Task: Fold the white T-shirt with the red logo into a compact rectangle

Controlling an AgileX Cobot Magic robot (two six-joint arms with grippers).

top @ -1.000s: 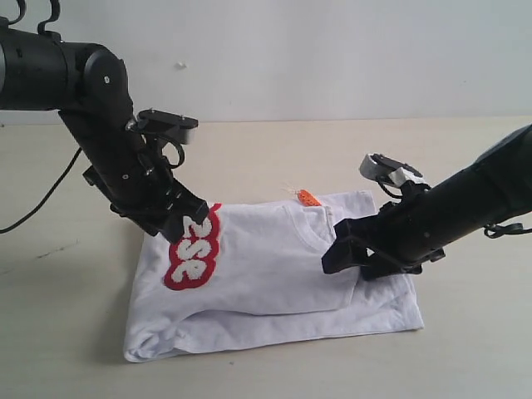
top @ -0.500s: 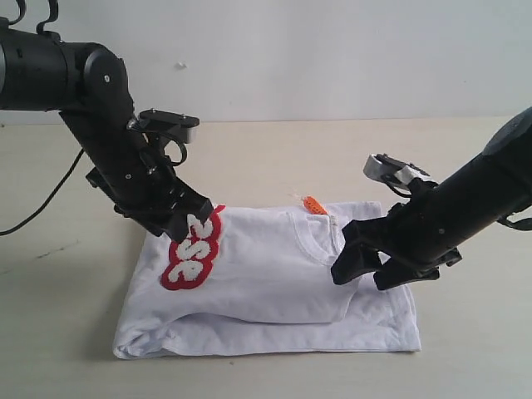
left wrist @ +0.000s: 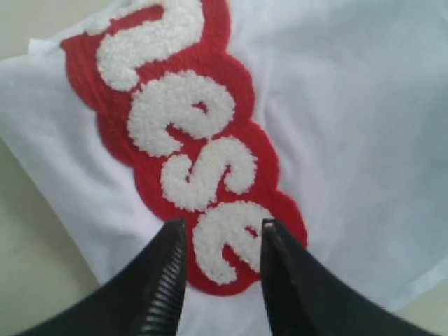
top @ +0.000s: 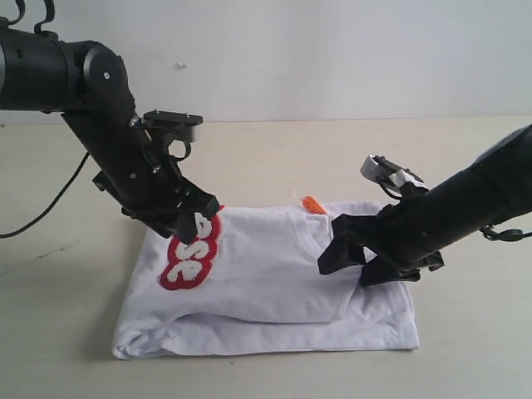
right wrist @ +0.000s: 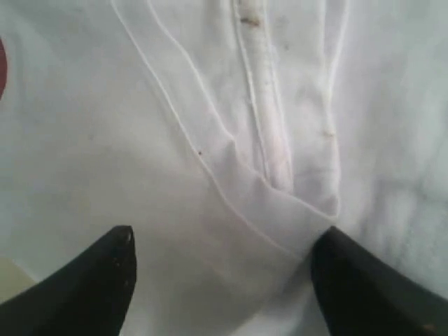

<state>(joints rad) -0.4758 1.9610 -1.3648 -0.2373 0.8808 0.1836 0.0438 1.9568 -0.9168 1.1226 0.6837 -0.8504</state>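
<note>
White T-shirt (top: pixel 274 287) lies folded; left hand (top: pixel 196 224) and right hand (top: pixel 345 268) gape, right crept inward.

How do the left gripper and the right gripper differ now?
The left gripper has its jaws narrowly apart; the right gripper has them wide. The left gripper points at the red logo; the right gripper at the collar. Both are open over the white T-shirt.

Exterior view: bright, even, diffuse light, seemingly overhead. The wall (top: pixel 332 58) is nearly washed out. Soft grey shadow on the table (top: pixel 75 332) along the left edge of the white T-shirt (top: pixel 266 274).
Left wrist view: the red logo (left wrist: pixel 196 161) is sharp; the bottom of the frame is soft.
Right wrist view: dimmer, greyish, slightly soft.
</note>
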